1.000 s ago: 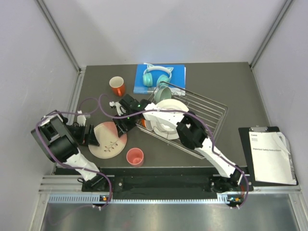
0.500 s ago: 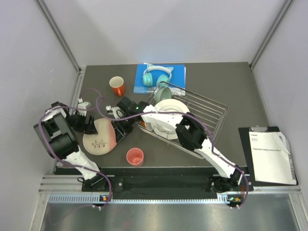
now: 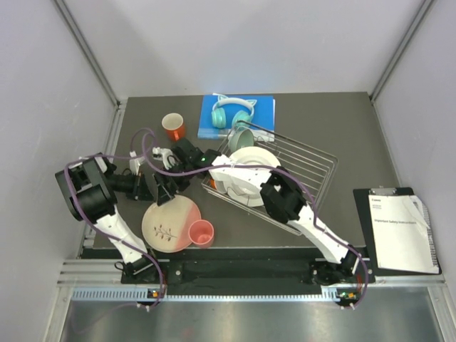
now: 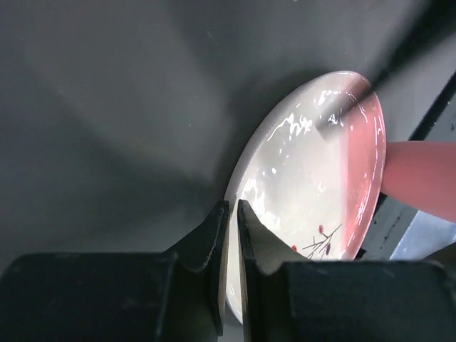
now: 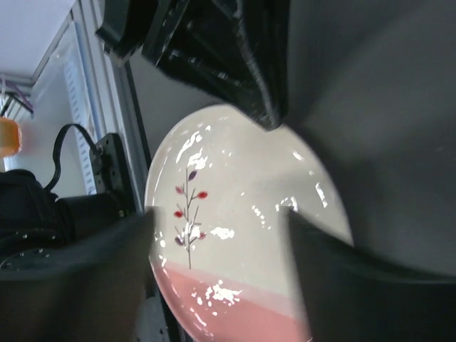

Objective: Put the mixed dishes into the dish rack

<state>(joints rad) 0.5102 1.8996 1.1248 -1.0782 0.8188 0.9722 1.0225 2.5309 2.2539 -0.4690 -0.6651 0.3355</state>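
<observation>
The large pink-and-cream plate lies near the table's front, and its far rim is beside the jaws of my shut, empty left gripper. A coral pink cup stands against the plate's right rim. My right gripper hovers just beyond the plate with its fingers wide apart, holding nothing. The dish rack holds white plates and a mint green bowl. An orange cup stands at the back left.
Teal cat-ear headphones lie on a blue book behind the rack. A clipboard with paper sits at the right, off the mat. The right arm reaches across the rack's near left corner.
The left gripper has shut beside the plate's rim. The plate has shifted toward the front and right and now meets the coral pink cup. The right gripper stayed beside it.
</observation>
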